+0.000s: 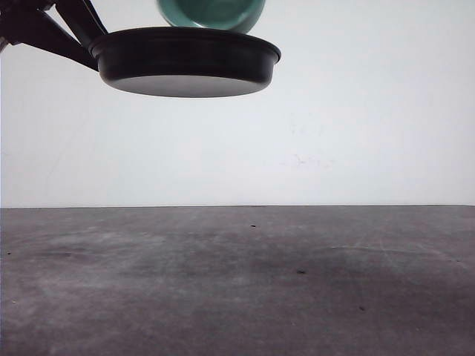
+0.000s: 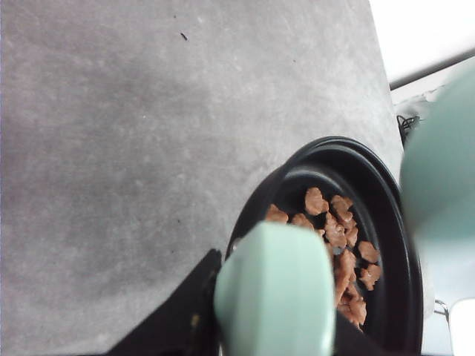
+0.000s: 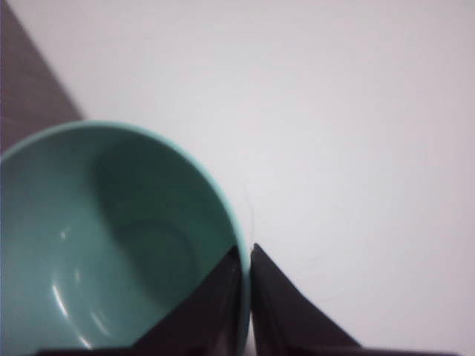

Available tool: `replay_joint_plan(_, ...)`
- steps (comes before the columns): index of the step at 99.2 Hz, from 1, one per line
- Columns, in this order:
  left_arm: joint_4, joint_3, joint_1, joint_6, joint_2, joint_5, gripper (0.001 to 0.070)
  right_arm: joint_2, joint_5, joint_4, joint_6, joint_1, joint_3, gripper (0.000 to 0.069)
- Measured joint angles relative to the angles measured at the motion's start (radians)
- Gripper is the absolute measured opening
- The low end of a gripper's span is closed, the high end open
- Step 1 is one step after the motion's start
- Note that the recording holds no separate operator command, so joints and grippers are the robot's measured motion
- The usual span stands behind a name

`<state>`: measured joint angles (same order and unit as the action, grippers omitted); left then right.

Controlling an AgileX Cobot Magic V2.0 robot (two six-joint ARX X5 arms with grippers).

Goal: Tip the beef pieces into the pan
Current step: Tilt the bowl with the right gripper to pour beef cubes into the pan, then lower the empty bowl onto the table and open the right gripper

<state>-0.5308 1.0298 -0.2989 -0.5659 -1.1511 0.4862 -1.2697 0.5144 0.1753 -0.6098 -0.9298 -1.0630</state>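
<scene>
The left gripper (image 2: 223, 326) clamps the mint-green handle (image 2: 274, 293) of the pan (image 2: 393, 245), held high above the grey table (image 1: 237, 282). Beef pieces (image 2: 341, 245) lie inside it. Beyond, the right gripper (image 3: 246, 297) pinches the teal bowl (image 3: 111, 245) by its rim; the bowl looks empty.

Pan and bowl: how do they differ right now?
The pan is black and shallow; the bowl is teal and deeper. The pan holds the beef pieces; the bowl's visible interior is bare. The left gripper holds the pan by its mint-green handle; the right gripper clamps the bowl's rim. Both are held aloft.
</scene>
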Motion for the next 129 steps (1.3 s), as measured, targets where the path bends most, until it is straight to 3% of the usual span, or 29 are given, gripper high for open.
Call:
replay_joint_plan(12,0.008,0.0,0.0,0.002,0.0,0.0,0.0055,0.08,-0.205,-0.118,0.407,0.137,-0.035,0.0014)
replay_joint_plan(21,0.021,0.0,0.0,0.003,-0.002,-0.001,0.0055,0.113,-0.344,-0.158,0.65,0.234,-0.044,0.0014)
replay_joint_plan(31,0.026,0.0,0.0,0.004,-0.006,0.0,0.0055,0.122,-0.47,-0.256,0.855,0.314,-0.045,0.0014)
replay_joint_plan(40,0.025,0.0,0.0,0.008,-0.006,0.0,0.0055,0.111,-0.546,-0.384,0.959,0.412,-0.045,0.0014)
replay_joint_plan(58,0.004,0.0,0.0,0.03,-0.006,0.0,0.0055,0.021,-0.569,-0.663,0.984,0.71,-0.045,0.0014)
replay_joint_plan(73,0.002,0.0,0.0,0.039,-0.007,0.019,0.0055,-0.105,-0.723,-0.772,0.963,0.853,-0.021,0.0014)
replay_joint_plan(94,0.004,0.0,0.0,0.042,-0.007,0.019,0.0055,-0.204,-0.702,-0.787,0.913,0.833,0.043,0.0014)
replay_joint_plan(129,0.002,0.0,0.0,0.043,-0.007,0.021,0.0055,-0.228,-0.593,-0.657,0.902,0.732,0.164,0.0017)
